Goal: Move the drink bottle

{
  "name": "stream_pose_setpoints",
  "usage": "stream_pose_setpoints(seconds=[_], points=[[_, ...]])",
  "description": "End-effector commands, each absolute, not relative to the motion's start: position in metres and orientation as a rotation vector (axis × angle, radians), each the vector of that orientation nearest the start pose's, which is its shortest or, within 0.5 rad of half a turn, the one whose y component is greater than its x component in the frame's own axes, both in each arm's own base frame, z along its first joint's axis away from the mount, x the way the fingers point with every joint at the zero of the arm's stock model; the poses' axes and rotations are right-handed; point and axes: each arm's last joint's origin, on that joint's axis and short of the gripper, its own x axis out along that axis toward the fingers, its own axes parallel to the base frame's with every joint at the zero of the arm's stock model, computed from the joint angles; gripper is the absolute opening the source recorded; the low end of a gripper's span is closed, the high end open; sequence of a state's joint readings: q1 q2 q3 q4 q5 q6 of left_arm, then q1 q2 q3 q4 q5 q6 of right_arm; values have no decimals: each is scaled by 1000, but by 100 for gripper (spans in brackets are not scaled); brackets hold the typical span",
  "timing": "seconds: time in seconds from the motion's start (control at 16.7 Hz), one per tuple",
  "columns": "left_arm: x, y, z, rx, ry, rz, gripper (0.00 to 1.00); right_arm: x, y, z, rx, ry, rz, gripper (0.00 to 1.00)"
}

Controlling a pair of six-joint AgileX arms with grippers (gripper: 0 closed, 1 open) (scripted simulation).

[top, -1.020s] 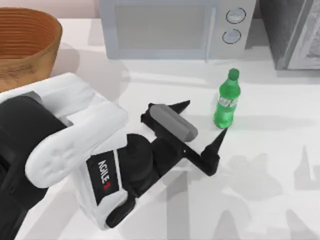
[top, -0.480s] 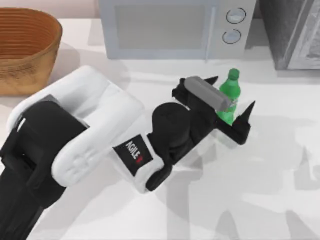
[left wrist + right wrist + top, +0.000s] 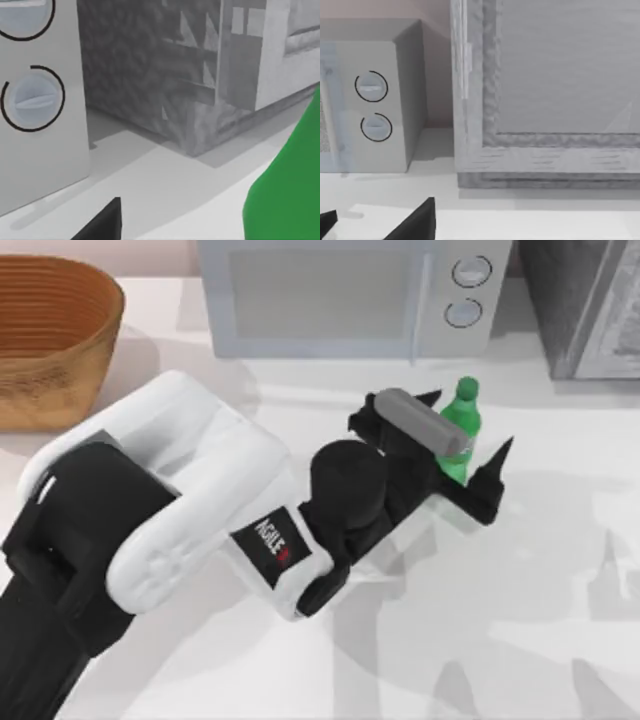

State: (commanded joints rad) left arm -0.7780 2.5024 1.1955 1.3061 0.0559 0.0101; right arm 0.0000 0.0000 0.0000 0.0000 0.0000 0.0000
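At the table's far left, a woven basket (image 3: 50, 335) is seen, well apart from the work. Across the middle, the left arm is stretched toward the right, and since a second ago its gripper (image 3: 467, 435) has been carried from short of the drink bottle (image 3: 461, 435) to around it; over the last half second hardly any further shift is noticed. The fingers are spread wide, one tip on each side of the bottle, with nothing yet clamped. From this it is judged that the reach is finished and closing is the step due.

The bottle is stood upright in front of the microwave (image 3: 350, 295), near its dials: bright green, green-capped, its label largely hidden behind the gripper. In the left wrist view its green body (image 3: 287, 185) is seen close.

The right gripper's (image 3: 380, 220) dark fingertips appear apart.
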Motion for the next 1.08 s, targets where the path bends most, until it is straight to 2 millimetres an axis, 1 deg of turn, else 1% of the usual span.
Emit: stream_pose_setpoints(seconds=[0.66, 0.72, 1.08], points=[[328, -319, 36, 1, 0, -805, 2, 106, -1, 160, 0, 0, 0, 100], [328, -319, 36, 1, 0, -805, 0, 106, -1, 160, 0, 0, 0, 100], [328, -319, 36, 1, 0, -805, 0, 106, -1, 160, 0, 0, 0, 100]])
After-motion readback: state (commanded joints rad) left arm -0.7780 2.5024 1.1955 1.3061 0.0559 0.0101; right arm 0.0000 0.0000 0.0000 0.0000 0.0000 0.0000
